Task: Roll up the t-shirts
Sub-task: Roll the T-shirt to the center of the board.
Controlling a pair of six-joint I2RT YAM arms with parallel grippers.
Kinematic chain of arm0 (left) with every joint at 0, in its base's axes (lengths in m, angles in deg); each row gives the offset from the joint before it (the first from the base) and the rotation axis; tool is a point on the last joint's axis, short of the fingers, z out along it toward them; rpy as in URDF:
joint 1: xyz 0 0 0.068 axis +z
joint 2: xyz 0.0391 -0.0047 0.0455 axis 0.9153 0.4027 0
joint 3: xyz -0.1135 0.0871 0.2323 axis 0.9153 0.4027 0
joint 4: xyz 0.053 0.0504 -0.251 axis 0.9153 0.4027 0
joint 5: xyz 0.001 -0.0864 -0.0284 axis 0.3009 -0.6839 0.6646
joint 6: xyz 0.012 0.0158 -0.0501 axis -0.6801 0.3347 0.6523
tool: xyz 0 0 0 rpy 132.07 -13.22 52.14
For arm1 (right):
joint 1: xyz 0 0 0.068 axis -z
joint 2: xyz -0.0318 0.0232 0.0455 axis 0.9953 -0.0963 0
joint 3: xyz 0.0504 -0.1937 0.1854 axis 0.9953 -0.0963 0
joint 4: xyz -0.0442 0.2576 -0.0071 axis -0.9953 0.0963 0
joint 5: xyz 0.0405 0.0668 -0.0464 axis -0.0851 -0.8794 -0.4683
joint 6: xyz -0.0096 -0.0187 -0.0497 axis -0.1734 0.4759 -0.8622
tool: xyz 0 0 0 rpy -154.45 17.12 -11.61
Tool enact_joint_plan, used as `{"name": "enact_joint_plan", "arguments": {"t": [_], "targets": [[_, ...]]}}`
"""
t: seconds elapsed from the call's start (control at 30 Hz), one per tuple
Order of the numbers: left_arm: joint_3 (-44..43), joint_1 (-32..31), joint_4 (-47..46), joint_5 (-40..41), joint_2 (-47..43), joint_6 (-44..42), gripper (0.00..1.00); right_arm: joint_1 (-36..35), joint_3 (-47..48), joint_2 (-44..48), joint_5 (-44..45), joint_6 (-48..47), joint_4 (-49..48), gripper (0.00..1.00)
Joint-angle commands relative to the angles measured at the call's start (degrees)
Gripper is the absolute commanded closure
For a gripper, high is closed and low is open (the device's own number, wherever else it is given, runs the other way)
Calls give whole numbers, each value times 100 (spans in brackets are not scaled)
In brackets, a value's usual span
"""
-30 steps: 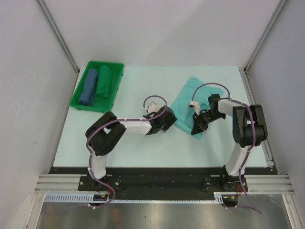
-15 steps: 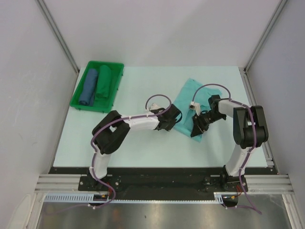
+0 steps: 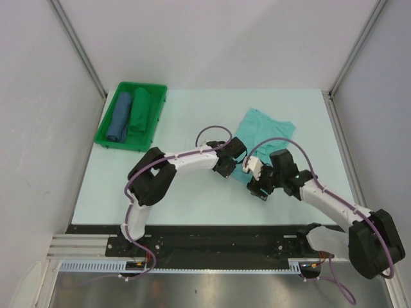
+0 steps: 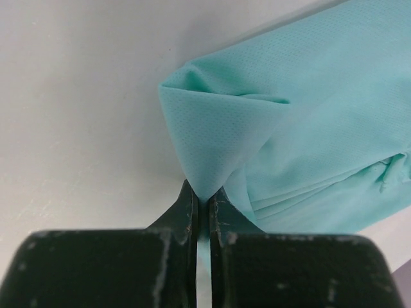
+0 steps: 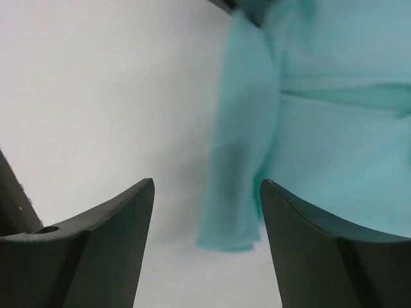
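left pincer (image 4: pixel 204 200) pinches a corner of the turquoise t-shirt (image 4: pixel 321 115) on the tabletop (image 3: pixel 186 199), right half; right pincer (image 5: pixel 207 186) hangs spread beside it.

Landmark: the t-shirt (image 3: pixel 264 128). Left of it, bare table (image 3: pixel 186 109) runs to the green tray (image 3: pixel 160 114); room to pass. Its near-left corner is crowded: the left gripper (image 3: pixel 228 168) is pinched on the cloth, and the right gripper (image 3: pixel 257 188) is just beside it, jaws spread. Behind it and to its right, open table.
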Motion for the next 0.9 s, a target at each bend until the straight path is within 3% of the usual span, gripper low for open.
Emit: {"name": "enact_joint_plan", "arguments": {"t": [0.0, 0.23, 0.37, 0.57, 0.6, 0.7, 0.77, 0.87], "targets": [[-233, 44, 649, -251, 121, -32, 100, -956, -414, 260, 1682, 154, -1173, 27], [-233, 105, 693, -365, 130, -103, 100, -2082, -713, -161, 3088, 155, -2035, 28], [-224, 123, 685, -383, 130, -147, 100, -2302, -705, -635, 3783, 128, -2510, 31], [-171, 167, 623, -427, 94, -200, 100, -2382, -705, -1049, 4012, 111, -2747, 37], [-154, 167, 588, -427, 86, -200, 100, -2390, -696, -1084, 4004, 128, -2756, 40], [-84, 193, 544, -444, 24, -208, 100, -2373, -696, -1129, 3776, 172, -2625, 70], [-5, 211, 421, -497, -2, -252, 100, -2312, -679, -1023, 3478, 242, -2450, 75], [258, 264, -17, -532, -229, -419, 83, -2032, -556, -891, 2889, 383, -2125, 78]]}}
